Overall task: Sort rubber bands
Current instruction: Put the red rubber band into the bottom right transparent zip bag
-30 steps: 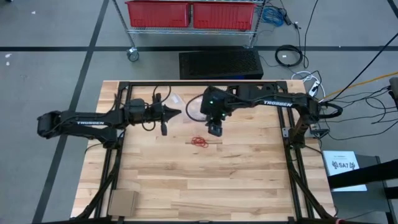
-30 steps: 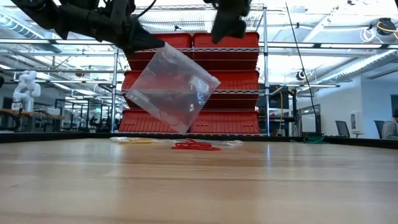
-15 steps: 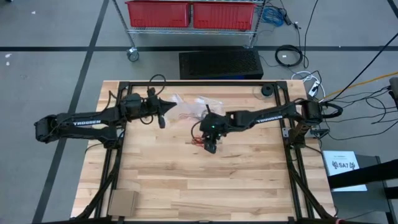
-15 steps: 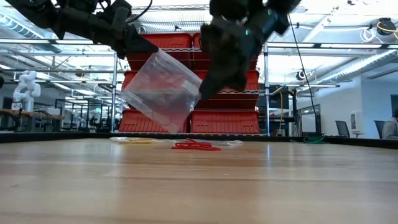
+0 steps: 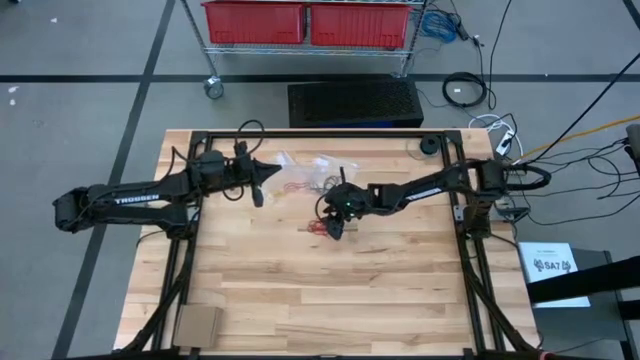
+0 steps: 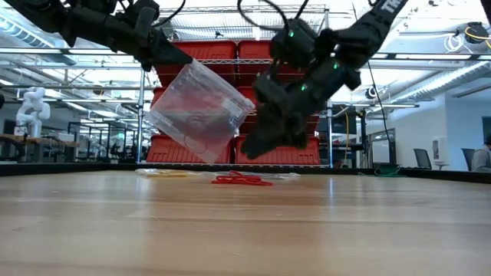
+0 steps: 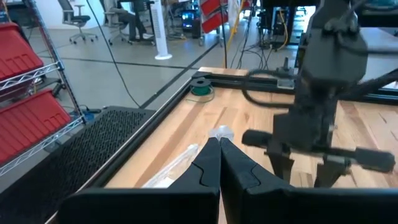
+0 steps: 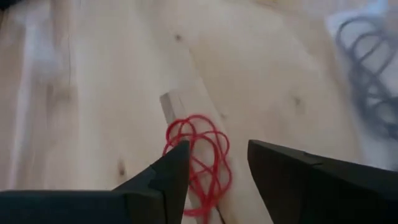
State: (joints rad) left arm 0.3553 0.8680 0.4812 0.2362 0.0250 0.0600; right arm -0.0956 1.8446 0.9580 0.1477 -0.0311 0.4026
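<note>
Right gripper [image 8: 214, 168] (jaws apart) hangs over red rubber bands [image 8: 198, 152].

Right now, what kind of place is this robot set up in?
Probably a robotics lab or workshop: wire shelving holding red bins, cables across the concrete floor, and office chairs behind the wooden table.

Red bins [image 5: 308, 22] on wire shelving [image 5: 215, 62], grey floor [image 5: 80, 120].

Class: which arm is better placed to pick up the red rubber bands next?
Right. The right gripper is open directly over the red rubber bands; the left gripper is shut on a clear bag.
</note>
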